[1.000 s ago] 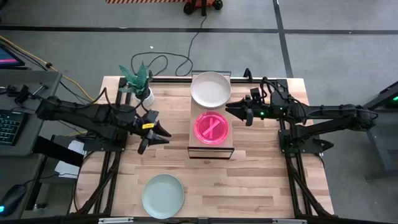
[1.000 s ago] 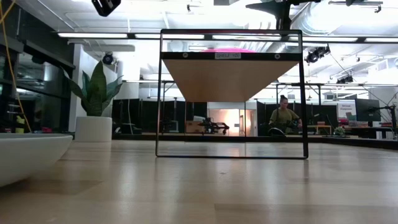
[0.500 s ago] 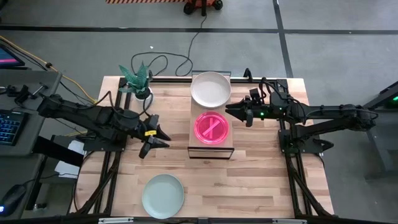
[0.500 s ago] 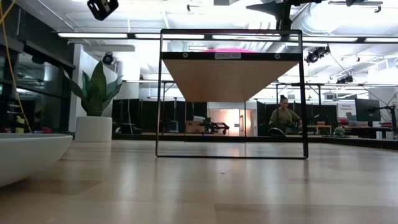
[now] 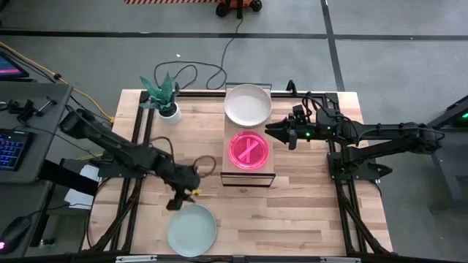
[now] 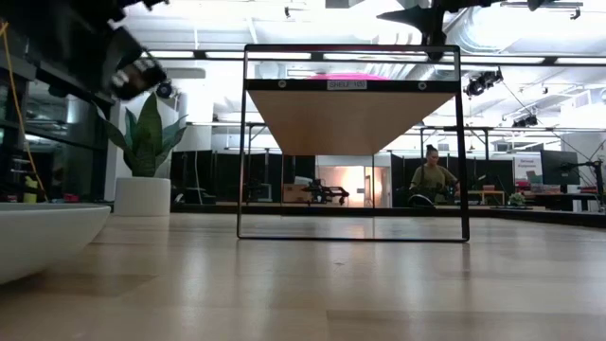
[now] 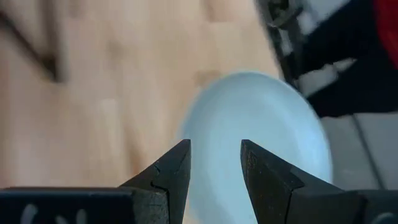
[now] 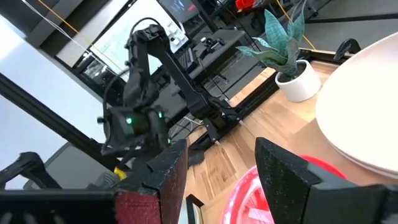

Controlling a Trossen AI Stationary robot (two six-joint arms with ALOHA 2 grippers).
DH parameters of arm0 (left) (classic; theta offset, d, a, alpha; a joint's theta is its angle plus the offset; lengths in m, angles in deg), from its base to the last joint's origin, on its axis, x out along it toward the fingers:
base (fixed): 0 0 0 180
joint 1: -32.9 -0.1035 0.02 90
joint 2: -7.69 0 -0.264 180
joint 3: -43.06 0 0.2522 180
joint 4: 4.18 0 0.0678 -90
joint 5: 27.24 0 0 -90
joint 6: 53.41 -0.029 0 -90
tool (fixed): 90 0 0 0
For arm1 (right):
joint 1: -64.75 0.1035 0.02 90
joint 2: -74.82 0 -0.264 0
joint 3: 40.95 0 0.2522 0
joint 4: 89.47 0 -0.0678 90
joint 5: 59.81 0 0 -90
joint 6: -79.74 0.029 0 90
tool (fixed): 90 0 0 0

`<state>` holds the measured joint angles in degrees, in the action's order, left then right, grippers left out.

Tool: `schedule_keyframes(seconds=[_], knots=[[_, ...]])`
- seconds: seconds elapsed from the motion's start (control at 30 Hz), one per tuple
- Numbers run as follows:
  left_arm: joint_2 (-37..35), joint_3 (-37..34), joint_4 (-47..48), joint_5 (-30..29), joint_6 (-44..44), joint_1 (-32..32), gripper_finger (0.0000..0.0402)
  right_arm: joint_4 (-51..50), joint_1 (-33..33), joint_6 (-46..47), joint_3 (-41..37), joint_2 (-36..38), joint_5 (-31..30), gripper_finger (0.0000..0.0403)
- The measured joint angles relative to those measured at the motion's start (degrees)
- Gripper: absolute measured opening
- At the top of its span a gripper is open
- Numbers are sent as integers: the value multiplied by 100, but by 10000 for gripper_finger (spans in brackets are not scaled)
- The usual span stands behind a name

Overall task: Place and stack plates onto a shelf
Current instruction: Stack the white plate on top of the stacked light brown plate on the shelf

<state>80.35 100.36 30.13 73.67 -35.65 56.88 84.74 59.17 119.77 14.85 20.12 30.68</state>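
Observation:
A pale mint plate (image 5: pixel 191 230) lies flat on the table near its near edge; it also shows in the left wrist view (image 7: pixel 261 124) and the low view (image 6: pixel 38 237). My left gripper (image 5: pixel 181 197) (image 7: pixel 216 162) hovers open just beyond the plate's far rim, pointing toward the plate. The shelf (image 5: pixel 248 174) carries a whitish plate (image 5: pixel 247 104) at its far end and a pink plate (image 5: pixel 249 150) at its near end. My right gripper (image 5: pixel 280 134) (image 8: pixel 221 168) waits open at the shelf's right side, beside the pink plate (image 8: pixel 261 193).
A small white plant pot (image 5: pixel 170 111) stands at the table's far left corner. The shelf's black frame (image 6: pixel 350 142) rises mid-table. Bare wood lies between the mint plate and the shelf, and on the near right. A person (image 6: pixel 434 180) sits far behind the table.
My left arm has swung from beside the plant pot toward the table's near edge, dropping lower and turning to point at the mint plate, and it is blurred with motion. Its fingers stay open. The right arm and all plates have kept still.

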Motion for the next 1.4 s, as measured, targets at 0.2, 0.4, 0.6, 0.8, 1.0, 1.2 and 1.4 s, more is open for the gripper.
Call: schedule_keyframes(seconds=[0.2,0.4,0.6,0.8,1.0,1.2,1.4], knots=[[271,-703,-826,-8,257,272,129,-66,0,18,2,2,-2,171],[670,-872,-1003,42,-225,309,129,-232,0,12,2,2,-2,171],[1193,-867,-1238,37,-290,310,129,-330,0,48,2,0,-3,171],[1499,-865,-1364,57,55,313,129,-447,0,110,2,-4,-4,171],[1462,-863,-1475,-77,103,348,129,-525,0,105,2,-4,-4,171],[1470,-876,-1420,-155,120,342,129,-542,0,92,2,-4,-4,171],[1464,-876,-1374,-52,354,342,129,-560,0,90,2,-4,-4,171]])
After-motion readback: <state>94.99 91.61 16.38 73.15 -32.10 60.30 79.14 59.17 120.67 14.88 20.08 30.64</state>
